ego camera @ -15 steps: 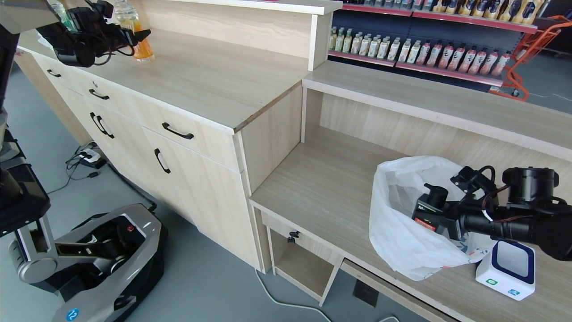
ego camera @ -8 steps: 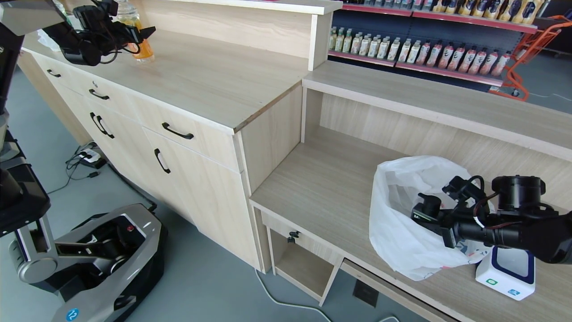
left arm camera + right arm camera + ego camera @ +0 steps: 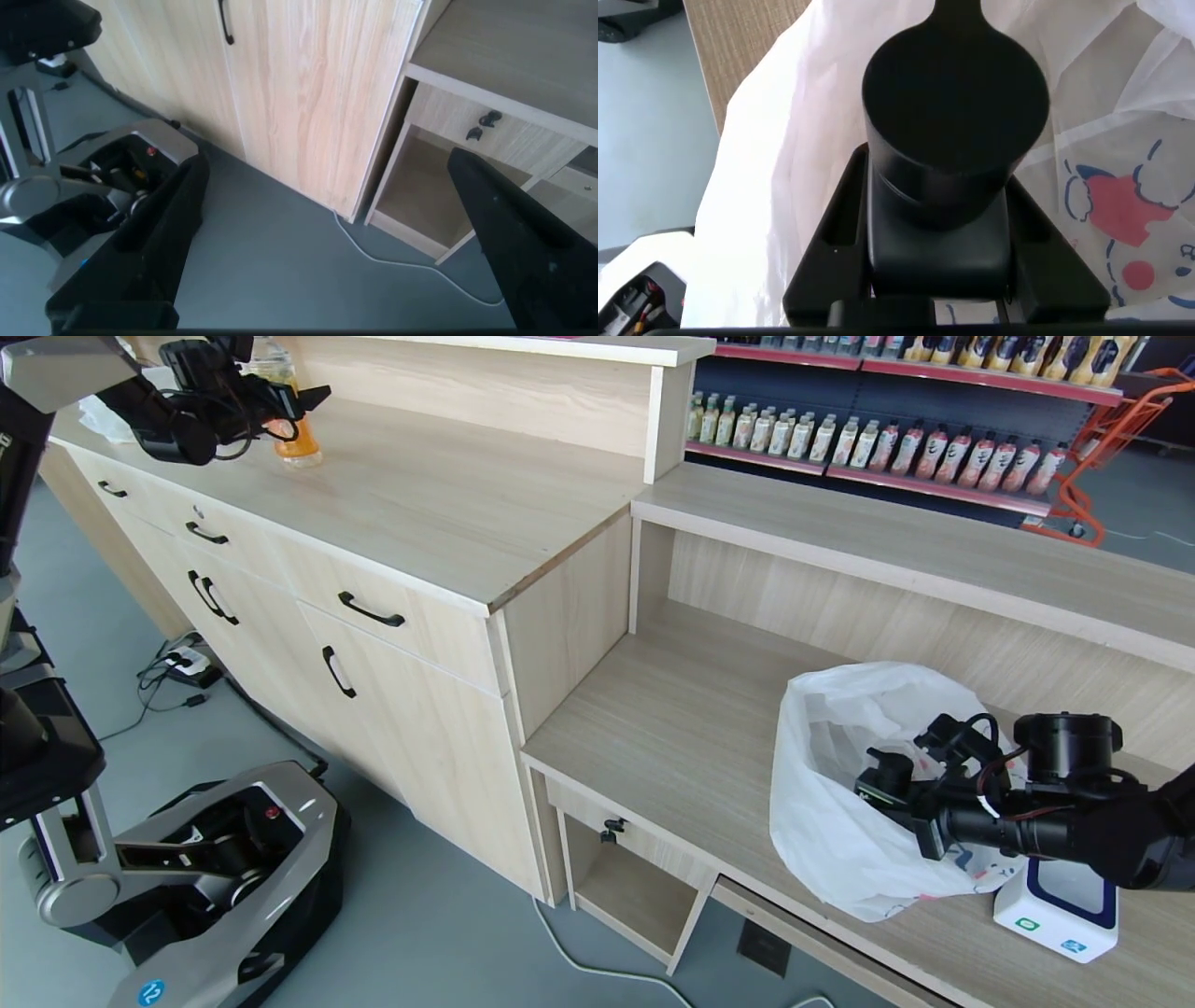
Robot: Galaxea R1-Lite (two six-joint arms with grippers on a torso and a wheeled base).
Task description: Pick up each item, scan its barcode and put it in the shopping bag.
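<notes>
Shopping bag: thin white plastic, slumped on the low tabletop at the right of the scene, mouth open upward. The right wrist view shows a red and blue cartoon print on its plastic.

Right claw: reaches in from the right, low at the bag's mouth, clamped on a black bottle. The bottle sits at the opening, partly behind the near rim. Cannot tell whether it touches the bag's bottom. In the right wrist view its round black body is wedged between the two fingers, with white plastic on every side.

Scanner: small white box with a dark blue face, on the same low tabletop. It stands just beside the bag on its near right, under the right arm.

Left claw: well apart from all this, far left, above the high tabletop. Its fingers are spread wide and hold nothing; grey floor and cabinet front show between them.

Orange drink bottle: upright on the high tabletop, just beyond the left claw. Contact cannot be made out.

Around: cabinet front with a black handle below the high tabletop. Store shelf lined with bottles far right, orange cart beside it.
</notes>
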